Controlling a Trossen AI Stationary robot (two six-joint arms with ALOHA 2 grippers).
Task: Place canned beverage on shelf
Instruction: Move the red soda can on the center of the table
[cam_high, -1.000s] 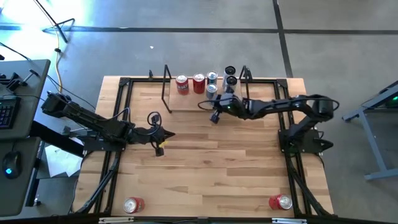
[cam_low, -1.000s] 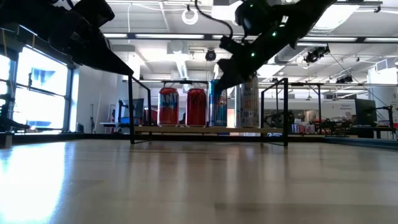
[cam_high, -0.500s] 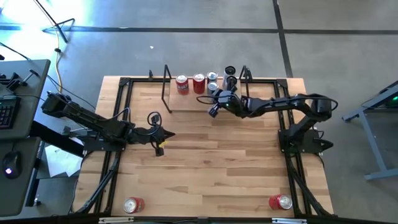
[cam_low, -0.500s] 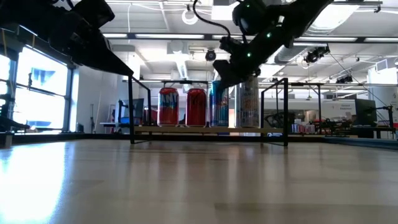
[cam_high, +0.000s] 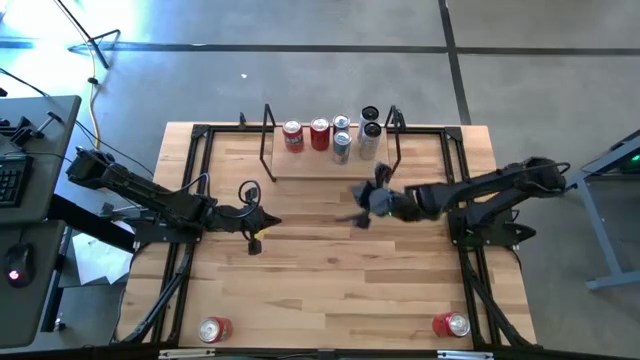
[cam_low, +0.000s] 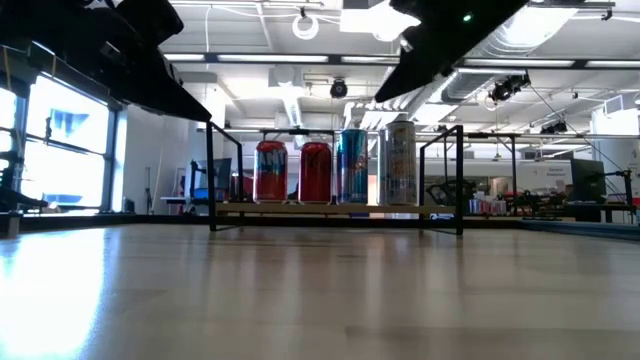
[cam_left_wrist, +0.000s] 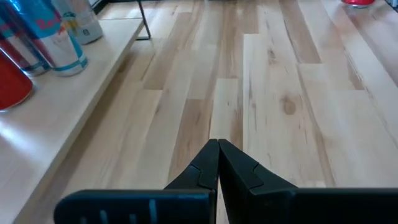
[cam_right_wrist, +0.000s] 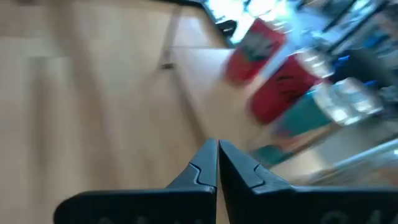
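Listing, from the left edge of the table (cam_high: 330, 260) to the right, as seen from above:

1. Left arm, reaching in from the left side. Left gripper (cam_high: 268, 216) hangs over the left-centre of the table, fingers pressed together, holding nothing. The left wrist view shows the two fingers (cam_left_wrist: 217, 163) meeting at a point above bare boards.

2. Red can (cam_high: 214, 329), standing upright at the near left corner, well apart from both grippers.

3. Shelf (cam_high: 330, 165), a low light-wood board with black rod frames at both short ends, set at the far edge of the table. The low view shows it (cam_low: 335, 210) carrying cans upright in a row.

4. Cans on the shelf, left to right: red can (cam_high: 293, 136), second red can (cam_high: 319, 133), blue-and-silver can (cam_high: 341, 145), pale silver can (cam_high: 367, 146). Two further can tops (cam_high: 371, 114) stand behind them, towards the right frame.

5. Right gripper (cam_high: 358, 218), on the arm coming in from the right, hangs over the table just in front of the shelf's right half, clear of every can. Fingers (cam_right_wrist: 217, 163) closed together, empty. The nearest shelved cans are near it but not touching.

6. Red can (cam_high: 451, 325) standing upright at the near right corner, well apart from the right gripper.
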